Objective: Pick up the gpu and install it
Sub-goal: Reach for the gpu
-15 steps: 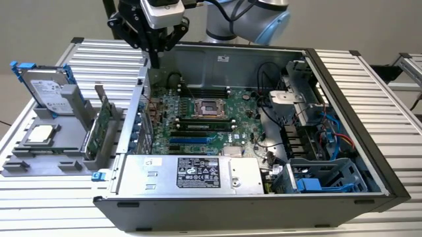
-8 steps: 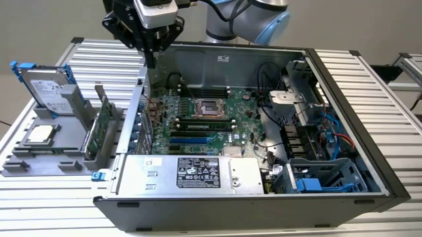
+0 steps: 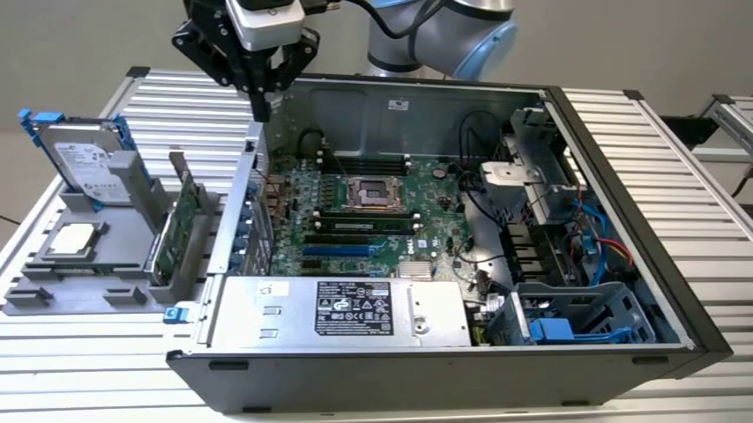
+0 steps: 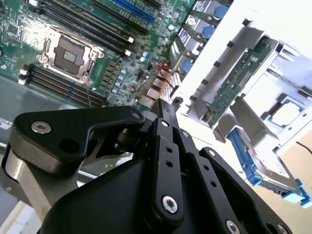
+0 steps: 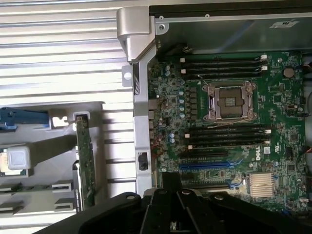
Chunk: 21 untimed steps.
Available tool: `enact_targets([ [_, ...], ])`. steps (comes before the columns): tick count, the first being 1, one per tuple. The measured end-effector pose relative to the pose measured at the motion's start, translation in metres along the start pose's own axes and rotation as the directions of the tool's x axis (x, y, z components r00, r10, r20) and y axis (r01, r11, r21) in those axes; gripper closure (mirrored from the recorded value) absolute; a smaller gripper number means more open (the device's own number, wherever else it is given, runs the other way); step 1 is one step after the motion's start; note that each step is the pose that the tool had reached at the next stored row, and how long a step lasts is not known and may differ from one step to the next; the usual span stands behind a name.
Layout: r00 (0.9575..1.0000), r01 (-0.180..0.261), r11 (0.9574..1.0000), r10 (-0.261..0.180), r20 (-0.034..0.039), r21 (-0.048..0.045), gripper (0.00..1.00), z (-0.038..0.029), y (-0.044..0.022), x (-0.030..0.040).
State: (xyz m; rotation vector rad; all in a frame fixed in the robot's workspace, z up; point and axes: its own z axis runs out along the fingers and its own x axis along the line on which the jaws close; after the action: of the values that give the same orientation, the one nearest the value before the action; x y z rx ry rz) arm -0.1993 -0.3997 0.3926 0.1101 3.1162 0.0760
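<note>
Green rectangular gpu card stood at grey holder's edge nearest open metal case; black gripper hung above case corner, jaws together, empty.

The case lies open on the table. The board lies flat in the case, with the socket near its middle. The power box is in the case too, in front of the board, by the near wall. A holder stands on the table just beside the case, on the exterior view's left. The gpu stands on its edge in the holder, on the side nearest the case. The chip lies flat in the holder, farther out. The drive stands up behind the chip. The gripper hangs over the case's wall on that side, near the far corner, above and apart from the gpu.
</note>
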Motion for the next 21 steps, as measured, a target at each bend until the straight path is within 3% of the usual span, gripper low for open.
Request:
enact_targets([
  [21,1.0000,0.000,1.0000,0.000,-0.0001,0.0000,1.00,-0.0006,-0.0015,0.0222],
])
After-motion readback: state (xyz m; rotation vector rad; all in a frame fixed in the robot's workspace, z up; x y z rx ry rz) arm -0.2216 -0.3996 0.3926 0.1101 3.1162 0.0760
